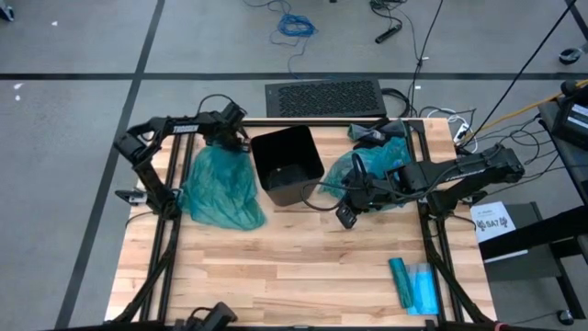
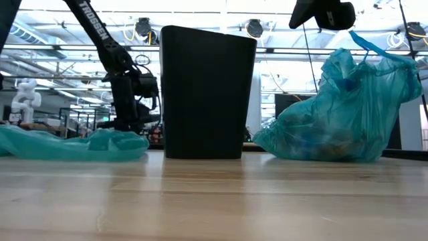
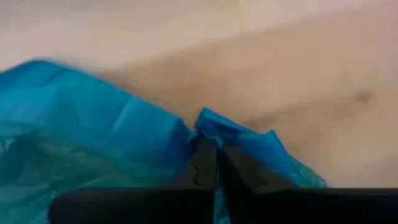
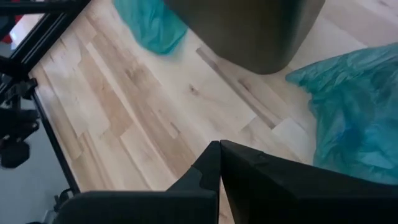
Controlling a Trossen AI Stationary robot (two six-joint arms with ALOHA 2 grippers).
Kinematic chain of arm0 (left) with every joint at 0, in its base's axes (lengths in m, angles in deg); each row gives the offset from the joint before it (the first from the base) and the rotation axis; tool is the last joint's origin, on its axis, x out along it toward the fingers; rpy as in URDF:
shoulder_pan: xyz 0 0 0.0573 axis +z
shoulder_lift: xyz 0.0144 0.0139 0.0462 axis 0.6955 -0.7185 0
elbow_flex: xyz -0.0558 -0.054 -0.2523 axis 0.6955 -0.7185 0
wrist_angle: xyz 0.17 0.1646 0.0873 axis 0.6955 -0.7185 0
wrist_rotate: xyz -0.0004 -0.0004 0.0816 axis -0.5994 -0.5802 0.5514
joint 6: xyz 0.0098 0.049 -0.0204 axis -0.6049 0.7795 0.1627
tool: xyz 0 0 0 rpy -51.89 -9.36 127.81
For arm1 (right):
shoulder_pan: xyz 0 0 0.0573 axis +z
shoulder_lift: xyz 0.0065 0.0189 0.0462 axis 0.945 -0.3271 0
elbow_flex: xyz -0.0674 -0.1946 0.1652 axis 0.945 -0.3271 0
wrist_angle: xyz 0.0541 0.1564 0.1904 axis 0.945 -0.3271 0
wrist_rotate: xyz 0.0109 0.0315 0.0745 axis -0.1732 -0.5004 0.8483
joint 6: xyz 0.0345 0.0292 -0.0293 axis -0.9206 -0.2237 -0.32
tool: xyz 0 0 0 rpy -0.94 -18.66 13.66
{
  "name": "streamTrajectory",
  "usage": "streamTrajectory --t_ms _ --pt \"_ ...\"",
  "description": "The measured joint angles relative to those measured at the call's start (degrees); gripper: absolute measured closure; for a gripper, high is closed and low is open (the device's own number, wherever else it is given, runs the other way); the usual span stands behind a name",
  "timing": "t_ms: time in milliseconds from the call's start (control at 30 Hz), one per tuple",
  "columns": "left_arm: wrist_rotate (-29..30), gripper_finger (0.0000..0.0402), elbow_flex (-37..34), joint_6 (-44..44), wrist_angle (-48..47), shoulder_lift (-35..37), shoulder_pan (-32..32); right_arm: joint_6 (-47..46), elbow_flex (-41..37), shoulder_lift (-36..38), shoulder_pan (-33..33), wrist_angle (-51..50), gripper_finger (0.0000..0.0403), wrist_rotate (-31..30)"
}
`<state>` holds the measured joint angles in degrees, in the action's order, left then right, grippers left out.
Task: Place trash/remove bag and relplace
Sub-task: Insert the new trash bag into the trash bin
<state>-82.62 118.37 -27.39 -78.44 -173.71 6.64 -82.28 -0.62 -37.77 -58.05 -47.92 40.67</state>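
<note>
An empty teal plastic bag (image 1: pixel 220 191) lies flat on the table left of the black bin (image 1: pixel 287 164); it shows low in the low view (image 2: pixel 73 144). My left gripper (image 1: pixel 230 138) is down at the bag's far edge, shut on it. A filled teal bag (image 1: pixel 369 170) (image 2: pixel 341 114) sits on its bottom right of the bin (image 2: pixel 207 94), with pale lumps of trash dimly showing through its wall (image 2: pixel 314 140). My right gripper (image 1: pixel 347 213) (image 4: pixel 219 155) hangs shut above the table, near the filled bag, holding nothing. My left gripper (image 3: pixel 214 152) pinches a puckered fold at the empty bag's far edge (image 3: pixel 214 123) between its two fingers, slanting down from the far side. How many layers it has cannot be told. The bag lies slack on the table.
A flat blue-teal packet (image 1: pixel 413 285) lies near the table's near right corner. A black grille (image 1: pixel 323 97) and cables lie beyond the far edge. Dark cloth (image 1: pixel 372 131) sits behind the filled bag. Bare wood (image 1: pixel 294 267) spans the near half.
</note>
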Motion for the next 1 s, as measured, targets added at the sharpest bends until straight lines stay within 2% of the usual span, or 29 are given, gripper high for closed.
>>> streamTrajectory --t_ms 100,233,667,767,1000 --pt "-1.93 0.0396 -0.53 0.1 -1.82 2.77 -1.04 0.01 0.0 0.0 -0.02 0.45 0.0403 -1.42" --pt "-1.67 0.04 -0.89 0.08 -6.78 8.44 -2.16 0.11 0.0 0.0 -0.02 0.45 0.0403 -1.84" --pt "-1.01 0.0401 -0.62 -2.85 -16.9 37.71 -3.8 4.79 0.02 0.0 -0.04 4.0 0.0403 -6.99" --pt "-2.29 0.0401 -0.53 -5.46 -16.8 45.3 -4.32 4.83 0.02 -0.02 -0.54 4.61 0.0403 -8.94" --pt "-3.25 0.0401 0.14 -12.6 -13.11 59.56 -4.8 5.28 0.02 -0.02 -3.2 4.74 0.0403 -9.07"
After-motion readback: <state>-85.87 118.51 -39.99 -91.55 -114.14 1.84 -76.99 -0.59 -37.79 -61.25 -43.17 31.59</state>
